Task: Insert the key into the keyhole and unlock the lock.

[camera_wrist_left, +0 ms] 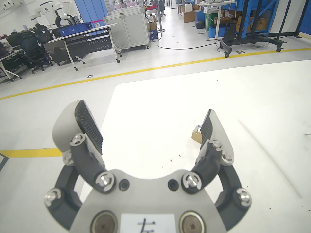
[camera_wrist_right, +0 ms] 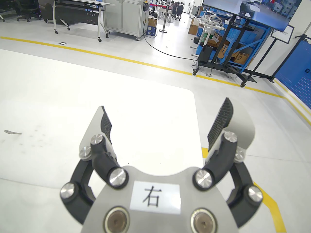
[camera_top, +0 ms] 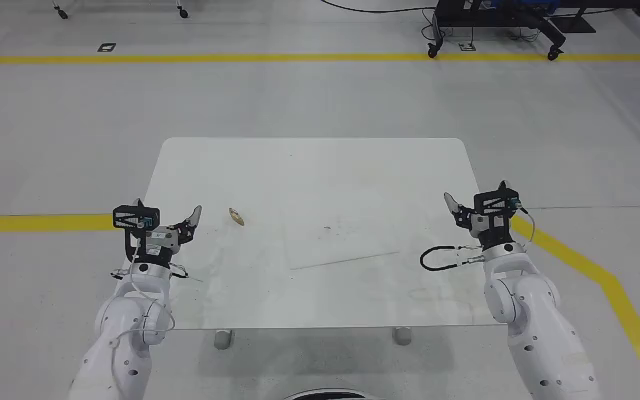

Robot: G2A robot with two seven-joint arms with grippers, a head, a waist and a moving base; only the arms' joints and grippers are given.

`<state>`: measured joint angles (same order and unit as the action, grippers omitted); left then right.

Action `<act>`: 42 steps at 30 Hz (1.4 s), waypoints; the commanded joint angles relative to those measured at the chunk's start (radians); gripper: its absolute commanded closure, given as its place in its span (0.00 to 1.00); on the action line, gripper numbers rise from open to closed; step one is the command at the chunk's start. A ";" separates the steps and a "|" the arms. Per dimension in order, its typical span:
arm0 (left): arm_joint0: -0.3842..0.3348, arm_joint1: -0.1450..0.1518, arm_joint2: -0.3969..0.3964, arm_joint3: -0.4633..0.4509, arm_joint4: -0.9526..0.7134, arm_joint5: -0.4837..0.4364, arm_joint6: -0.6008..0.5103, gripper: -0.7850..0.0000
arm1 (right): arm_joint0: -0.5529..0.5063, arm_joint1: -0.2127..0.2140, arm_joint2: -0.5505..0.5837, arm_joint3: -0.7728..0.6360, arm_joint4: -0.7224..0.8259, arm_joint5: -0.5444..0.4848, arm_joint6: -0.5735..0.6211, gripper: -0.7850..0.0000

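A small brass padlock (camera_top: 238,215) lies on the white table (camera_top: 300,170) near its left side. In the left wrist view the padlock (camera_wrist_left: 195,135) sits just beyond one fingertip, partly hidden by it. My left gripper (camera_wrist_left: 145,112) hovers open and empty at the table's left edge (camera_top: 165,217). A small flat grey piece, probably the key (camera_wrist_right: 12,132), lies on the table well off to the side of my right gripper (camera_wrist_right: 165,107). That gripper is open and empty above the table's right edge (camera_top: 480,206).
A black cable loop (camera_top: 440,258) sticks out above the table from the right arm's wrist. A thin straight line (camera_top: 330,263) crosses the tabletop near the middle. Yellow floor tape (camera_top: 300,58) runs beyond the far edge.
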<state>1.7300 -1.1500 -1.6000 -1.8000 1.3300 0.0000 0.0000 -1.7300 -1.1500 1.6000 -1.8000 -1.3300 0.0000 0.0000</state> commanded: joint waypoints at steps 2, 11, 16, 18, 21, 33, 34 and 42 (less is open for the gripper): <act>0.000 0.000 0.000 0.000 0.000 0.000 0.000 0.00 | 0.000 0.000 0.000 0.000 0.000 0.000 0.000 0.00; 0.000 0.000 0.000 0.000 0.000 0.000 0.000 0.00 | 0.000 0.000 0.000 0.000 0.000 0.000 0.000 0.00; 0.000 0.000 0.000 0.000 0.000 0.000 0.000 0.00 | 0.000 0.000 0.000 0.000 0.000 0.000 0.000 0.00; 0.000 0.000 0.000 0.000 0.000 0.000 0.000 0.00 | 0.000 0.000 0.000 0.000 0.000 0.000 0.000 0.00; 0.000 0.000 0.000 0.000 0.000 0.000 0.000 0.00 | 0.000 0.000 0.000 0.000 0.000 0.000 0.000 0.00; 0.000 0.000 0.000 0.000 0.000 0.000 0.000 0.00 | 0.079 -0.013 -0.134 0.031 -0.101 0.008 0.018 0.00; 0.000 0.000 0.000 0.000 0.000 0.000 0.000 0.00 | 0.079 -0.013 -0.134 0.031 -0.101 0.008 0.018 0.00; 0.000 0.000 0.000 0.000 0.000 0.000 0.000 0.00 | 0.079 -0.013 -0.134 0.031 -0.101 0.008 0.018 0.00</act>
<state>1.7300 -1.1500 -1.6000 -1.8000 1.3300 0.0000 0.0000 -1.6509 -1.1631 1.4659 -1.7688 -1.4305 0.0083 0.0175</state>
